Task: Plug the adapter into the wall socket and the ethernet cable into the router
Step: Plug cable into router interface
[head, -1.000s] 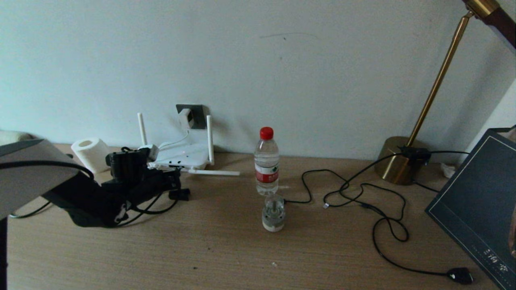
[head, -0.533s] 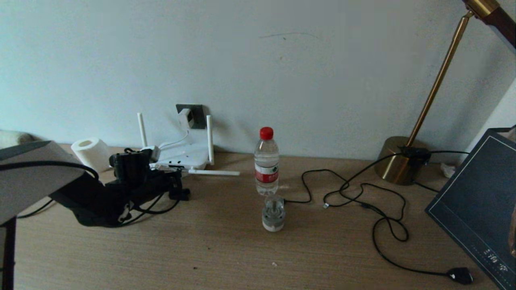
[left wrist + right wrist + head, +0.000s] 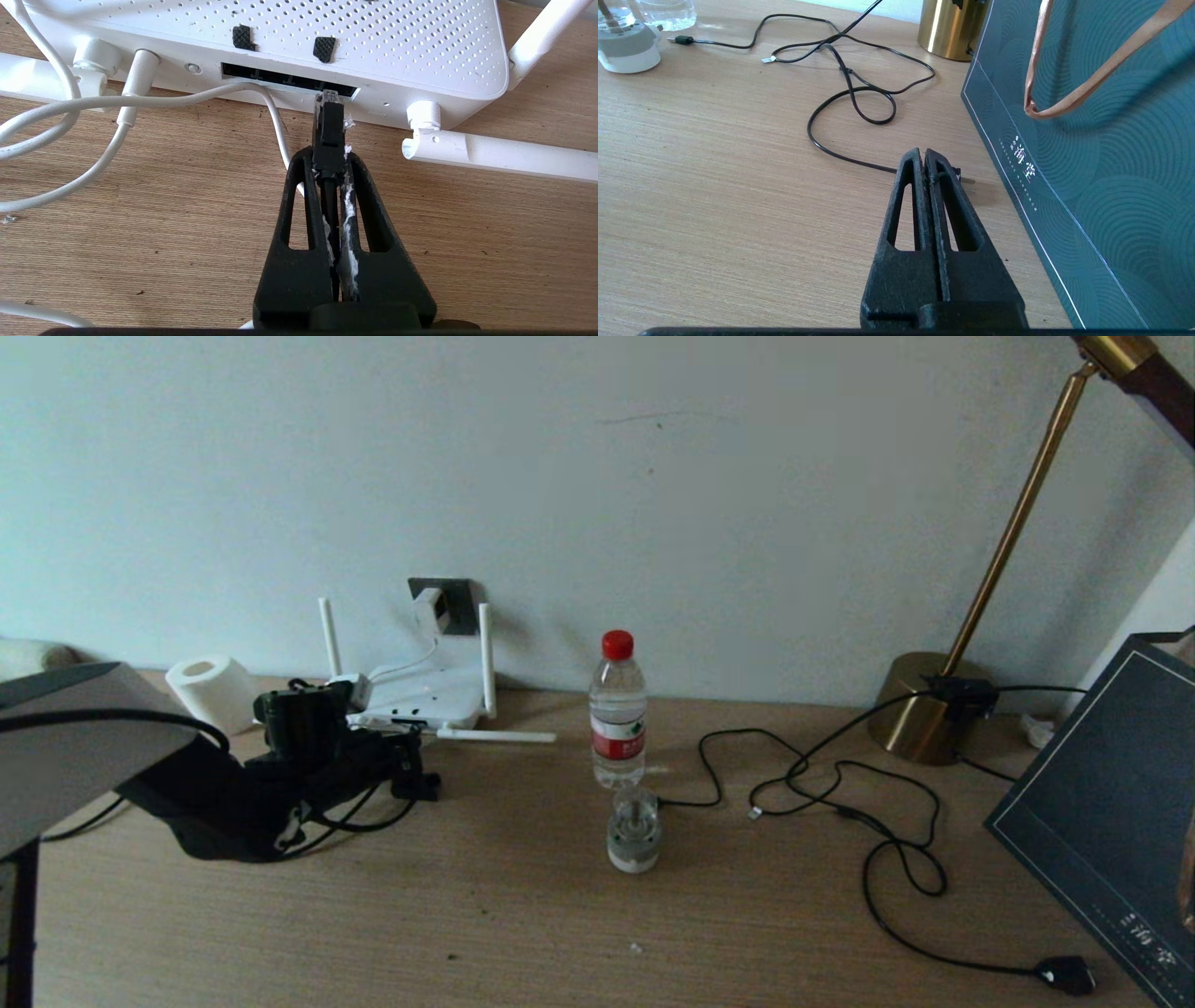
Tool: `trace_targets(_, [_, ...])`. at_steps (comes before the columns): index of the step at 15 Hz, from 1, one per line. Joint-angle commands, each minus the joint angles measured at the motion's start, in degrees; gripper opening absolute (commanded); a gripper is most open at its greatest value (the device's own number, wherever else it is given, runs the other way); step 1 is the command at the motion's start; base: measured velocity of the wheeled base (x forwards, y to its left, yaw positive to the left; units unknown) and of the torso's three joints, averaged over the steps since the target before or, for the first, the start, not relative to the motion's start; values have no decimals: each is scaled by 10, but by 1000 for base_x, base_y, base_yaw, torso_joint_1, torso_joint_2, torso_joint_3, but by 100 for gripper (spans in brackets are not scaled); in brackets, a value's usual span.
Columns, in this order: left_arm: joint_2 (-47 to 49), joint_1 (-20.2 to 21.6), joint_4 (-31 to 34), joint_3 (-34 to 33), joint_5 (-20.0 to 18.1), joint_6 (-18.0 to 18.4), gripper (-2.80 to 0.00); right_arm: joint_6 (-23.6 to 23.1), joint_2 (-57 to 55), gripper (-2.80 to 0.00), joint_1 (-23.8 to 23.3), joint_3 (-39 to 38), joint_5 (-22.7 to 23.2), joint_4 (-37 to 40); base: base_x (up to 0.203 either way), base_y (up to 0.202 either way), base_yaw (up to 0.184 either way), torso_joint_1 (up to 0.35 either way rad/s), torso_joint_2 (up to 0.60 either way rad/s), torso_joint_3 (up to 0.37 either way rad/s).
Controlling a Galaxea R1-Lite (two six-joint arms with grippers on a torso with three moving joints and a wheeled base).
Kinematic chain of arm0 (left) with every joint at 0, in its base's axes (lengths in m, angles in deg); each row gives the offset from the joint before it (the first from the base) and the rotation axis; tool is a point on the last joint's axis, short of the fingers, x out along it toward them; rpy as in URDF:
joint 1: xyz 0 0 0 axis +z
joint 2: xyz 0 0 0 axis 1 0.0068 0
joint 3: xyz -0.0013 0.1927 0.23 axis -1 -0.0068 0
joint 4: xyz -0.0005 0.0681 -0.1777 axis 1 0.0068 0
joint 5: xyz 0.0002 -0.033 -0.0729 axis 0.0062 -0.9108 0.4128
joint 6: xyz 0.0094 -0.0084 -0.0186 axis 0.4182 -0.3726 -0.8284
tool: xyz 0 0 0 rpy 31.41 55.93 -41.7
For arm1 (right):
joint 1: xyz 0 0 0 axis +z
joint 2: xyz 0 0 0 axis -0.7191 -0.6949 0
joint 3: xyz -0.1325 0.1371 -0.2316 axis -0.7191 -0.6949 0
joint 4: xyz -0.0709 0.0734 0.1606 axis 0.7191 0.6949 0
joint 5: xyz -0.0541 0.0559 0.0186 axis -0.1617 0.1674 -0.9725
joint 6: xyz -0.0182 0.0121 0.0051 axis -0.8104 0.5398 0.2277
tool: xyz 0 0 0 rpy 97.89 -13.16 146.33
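adapter (image 3: pixel 429 608) seated in wall socket (image 3: pixel 456 597) | left gripper (image 3: pixel 330 163) pinching ethernet cable (image 3: pixel 329 135), tip at router (image 3: pixel 327 42) port, unseated | right gripper (image 3: pixel 924 161) pressed together, idle

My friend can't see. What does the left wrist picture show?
The left gripper is shut on the ethernet cable, holding its clear-tipped connector right at the dark port slot on the edge of the white router. A thin white cord loops over the wooden table, and an antenna lies flat beside the router.
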Motion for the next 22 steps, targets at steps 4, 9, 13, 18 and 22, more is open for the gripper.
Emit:
trace_targets(4, [-5,-1,-3,-1,0,-1,-280,-1,-1,-280,0,0,0,0,0,0,0,0,0,0])
trace_targets(9, [-6,-1,-3,-2,0,9,-280,-1,-1,-280,0,0,0,0,0,0,0,0,0,0])
trace_targets(13, [-5,-1,-3,0,0,9,-280,-1,-1,-280,0,0,0,0,0,0,0,0,0,0])
trace_targets(18, [-1,-1,-3,8,0,10,-280,-1,-1,-280,0,0,0,0,0,0,0,0,0,0])
trace_targets(22, [0,-1,-2,12,0,10,-280,-1,-1,-280,0,0,0,0,0,0,0,0,0,0])
